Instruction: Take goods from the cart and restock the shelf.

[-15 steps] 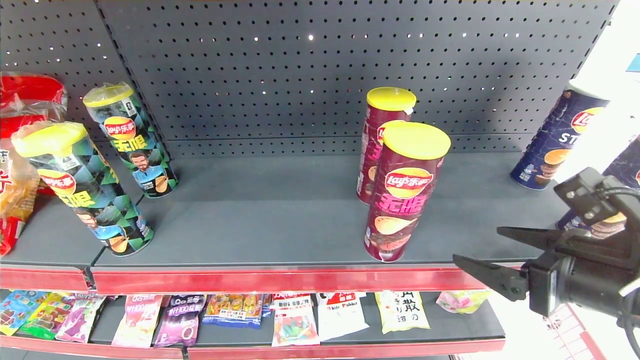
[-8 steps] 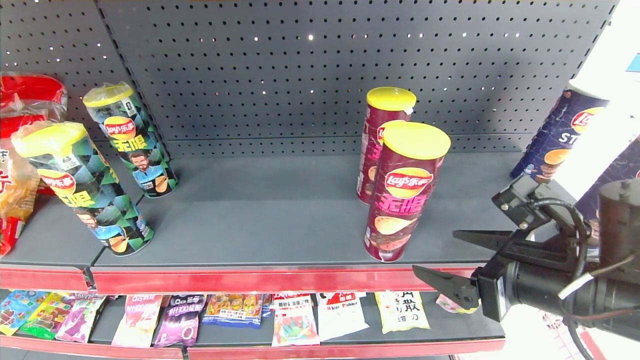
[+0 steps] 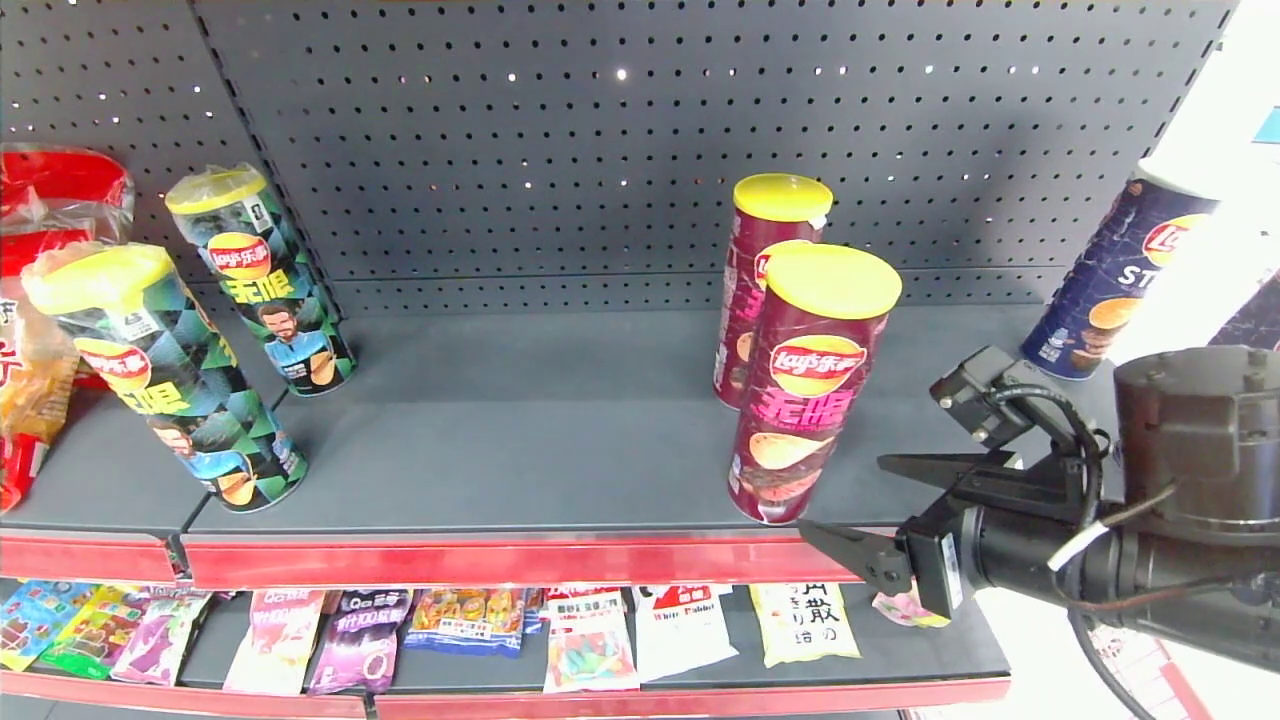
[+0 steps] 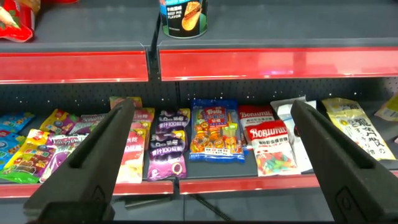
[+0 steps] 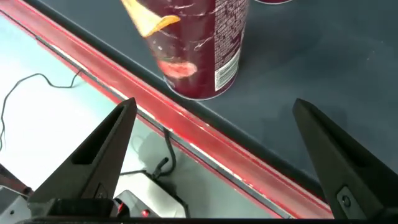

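At shelf front edge: right gripper (image 3: 842, 497), fingers spread wide and empty, just right of the front maroon cylindrical crisp can (image 3: 810, 390) with a yellow plastic lid.
That can stands upright on the matte grey metal shelf (image 3: 560, 430), close to its glossy red price strip (image 3: 500, 560). An identical second can (image 3: 770, 225) stands directly behind it, before the perforated back panel (image 3: 600, 150). Green-patterned tubes (image 3: 165, 380) stand well apart on the left, and a navy tube (image 3: 1110, 280) stands on the right. Left gripper (image 4: 212, 104) is parted and empty, facing flat foil sweet packets (image 4: 214, 130) on the lower shelf.
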Robot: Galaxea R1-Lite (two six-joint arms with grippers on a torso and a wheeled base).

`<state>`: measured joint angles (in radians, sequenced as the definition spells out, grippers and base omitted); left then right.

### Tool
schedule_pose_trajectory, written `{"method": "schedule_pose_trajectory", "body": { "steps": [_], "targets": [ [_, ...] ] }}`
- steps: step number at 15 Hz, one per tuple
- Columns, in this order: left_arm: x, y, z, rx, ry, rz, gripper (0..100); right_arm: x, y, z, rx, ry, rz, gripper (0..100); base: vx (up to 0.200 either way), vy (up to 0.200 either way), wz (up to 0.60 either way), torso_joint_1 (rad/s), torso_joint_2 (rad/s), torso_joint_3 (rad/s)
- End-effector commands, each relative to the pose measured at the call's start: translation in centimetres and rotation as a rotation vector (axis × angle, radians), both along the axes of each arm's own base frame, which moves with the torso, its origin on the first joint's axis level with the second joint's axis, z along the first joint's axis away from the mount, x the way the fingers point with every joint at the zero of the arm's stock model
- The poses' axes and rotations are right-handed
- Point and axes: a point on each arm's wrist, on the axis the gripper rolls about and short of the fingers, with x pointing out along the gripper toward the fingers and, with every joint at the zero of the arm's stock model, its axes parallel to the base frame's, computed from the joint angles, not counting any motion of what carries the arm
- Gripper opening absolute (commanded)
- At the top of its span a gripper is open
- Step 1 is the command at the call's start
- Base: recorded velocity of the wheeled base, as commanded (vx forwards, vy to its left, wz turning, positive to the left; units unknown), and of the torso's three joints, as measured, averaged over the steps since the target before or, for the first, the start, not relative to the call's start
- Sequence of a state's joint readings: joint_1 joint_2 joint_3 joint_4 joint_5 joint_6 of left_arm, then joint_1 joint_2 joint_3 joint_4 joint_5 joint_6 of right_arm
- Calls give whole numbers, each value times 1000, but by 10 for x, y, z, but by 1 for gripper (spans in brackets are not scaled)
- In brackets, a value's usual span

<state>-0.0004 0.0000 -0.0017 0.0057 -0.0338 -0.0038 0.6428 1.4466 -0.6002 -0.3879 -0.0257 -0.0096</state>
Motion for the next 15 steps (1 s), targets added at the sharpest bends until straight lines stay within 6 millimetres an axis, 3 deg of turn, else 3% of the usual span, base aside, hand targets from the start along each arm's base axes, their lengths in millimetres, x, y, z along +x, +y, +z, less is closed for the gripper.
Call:
{"method": "schedule_pose_trajectory", "body": {
  "steps": [1,15],
  "targets": [
    [0,0,0,-1,1,1,100,5,3,0,-2,3,-2,100,0,0,0,0,0,0],
    [0,0,0,-1,1,1,100,31,-2,-2,-25,5,-111,100,0,0,0,0,0,0]
  ]
}}
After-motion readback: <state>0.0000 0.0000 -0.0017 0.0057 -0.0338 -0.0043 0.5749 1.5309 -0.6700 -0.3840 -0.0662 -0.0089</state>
